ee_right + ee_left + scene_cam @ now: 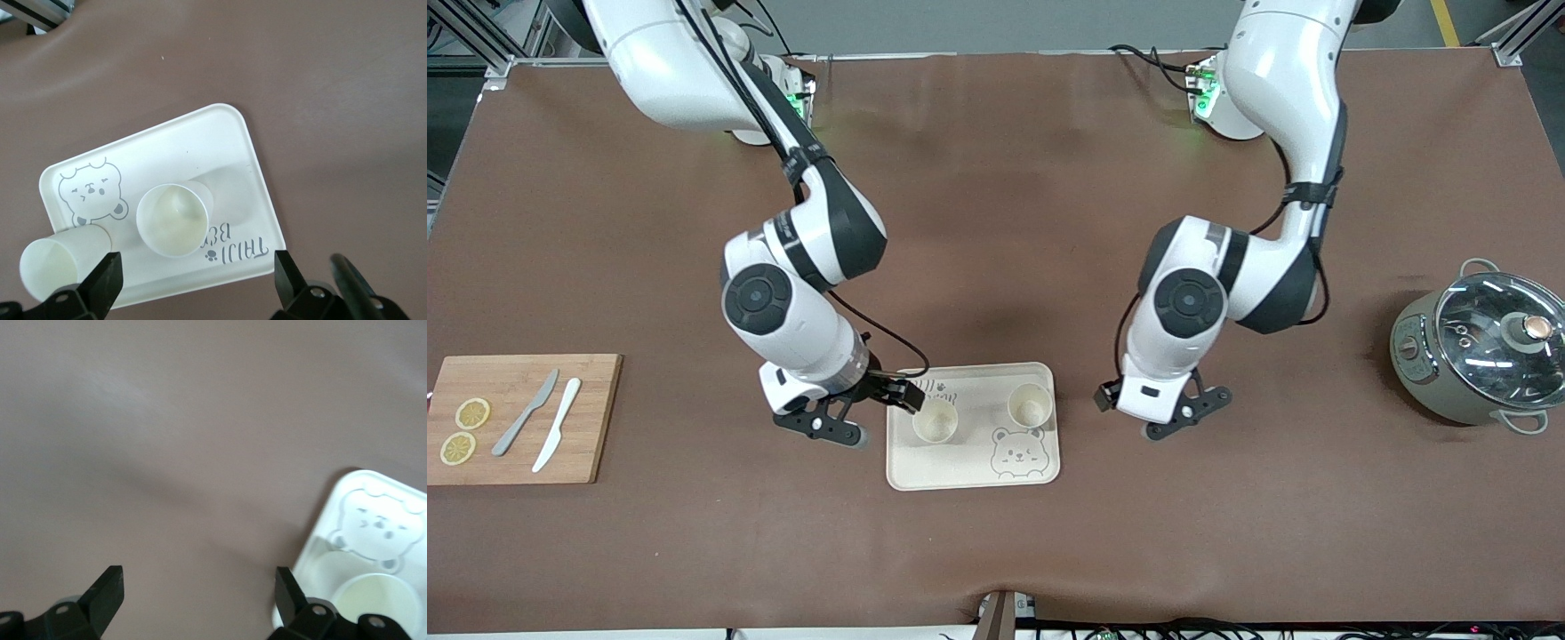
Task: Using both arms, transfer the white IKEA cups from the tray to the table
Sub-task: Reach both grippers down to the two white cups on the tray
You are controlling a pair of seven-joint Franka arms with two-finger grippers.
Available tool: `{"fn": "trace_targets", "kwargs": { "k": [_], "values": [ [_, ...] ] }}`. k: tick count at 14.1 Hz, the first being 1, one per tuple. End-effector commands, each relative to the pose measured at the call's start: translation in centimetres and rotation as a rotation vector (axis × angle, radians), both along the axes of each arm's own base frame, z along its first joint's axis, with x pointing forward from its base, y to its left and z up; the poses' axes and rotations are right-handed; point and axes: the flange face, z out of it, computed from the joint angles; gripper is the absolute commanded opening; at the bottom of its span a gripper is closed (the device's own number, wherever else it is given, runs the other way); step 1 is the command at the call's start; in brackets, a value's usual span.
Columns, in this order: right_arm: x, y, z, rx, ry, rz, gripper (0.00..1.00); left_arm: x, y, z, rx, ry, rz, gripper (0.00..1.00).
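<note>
1. We see the tray (972, 462) on the brown table (996, 551), nearer the front camera than both arm bases.
2. Two white cups stand upright on the tray: one cup (935, 421) toward the right arm's end, the other cup (1029, 404) toward the left arm's end.
3. The right gripper (885, 404) hangs over the tray's edge beside the first cup, fingers spread wide, holding nothing.
4. The left gripper (1178, 418) hovers over bare table just beside the tray, fingers wide apart, empty.

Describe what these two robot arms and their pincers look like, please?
Both the left arm and the right arm are glossy white shells with black joints, round black caps and black cables strapped alongside. Each ends in a small black two-finger gripper: the left gripper and the right gripper have flat, wedge-shaped fingers.
</note>
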Motion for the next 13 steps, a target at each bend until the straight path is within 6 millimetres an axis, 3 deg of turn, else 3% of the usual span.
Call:
{"fn": "trace_targets", "kwargs": {
  "k": [1, 6, 13],
  "values": [
    [0.7, 0.8, -2.3, -0.018, -0.028, -0.01, 1.0, -0.3, -3.1, -1.3, -0.03, -0.049, 0.055, 1.0],
    [0.3, 2.1, -7.4, -0.053, -0.032, 0.019, 1.0, -1.2, -7.1, -3.5, -0.082, -0.061, 0.119, 1.0],
    [0.5, 2.4, -12.5, -0.047, -0.05, 0.022, 1.0, -2.3, -9.6, -6.3, -0.129, -0.064, 0.169, 1.0]
  ]
}}
